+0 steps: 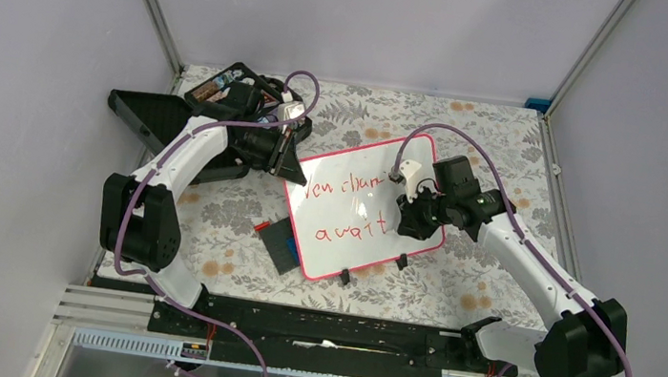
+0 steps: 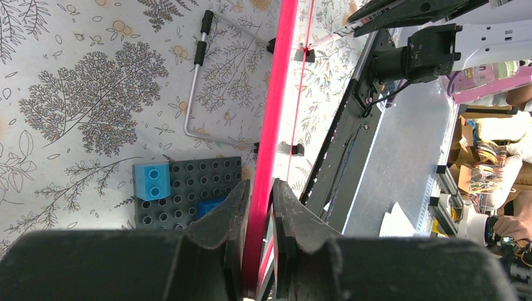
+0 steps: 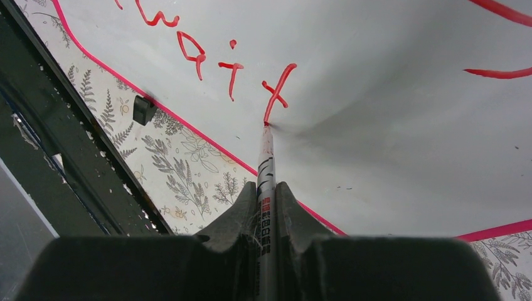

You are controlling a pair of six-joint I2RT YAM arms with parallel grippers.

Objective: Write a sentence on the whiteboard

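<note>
The whiteboard (image 1: 366, 207) with its pink-red frame stands tilted mid-table on two black clip feet. Red handwritten words (image 1: 347, 211) fill two lines, the lower reading "await". My left gripper (image 1: 288, 159) is shut on the board's upper left edge; in the left wrist view the pink frame (image 2: 276, 94) runs between my fingers (image 2: 219, 216). My right gripper (image 1: 407, 212) is shut on a white marker (image 3: 266, 182). Its tip touches the foot of the final "t" (image 3: 279, 91) on the board (image 3: 389, 125).
A dark grey plate with blue blocks (image 1: 283, 243) lies by the board's lower left corner, also in the left wrist view (image 2: 188, 188). A black tray (image 1: 160, 124) and a bin of items (image 1: 227, 87) sit at the back left. A metal stand wire (image 2: 197, 94) lies behind the board.
</note>
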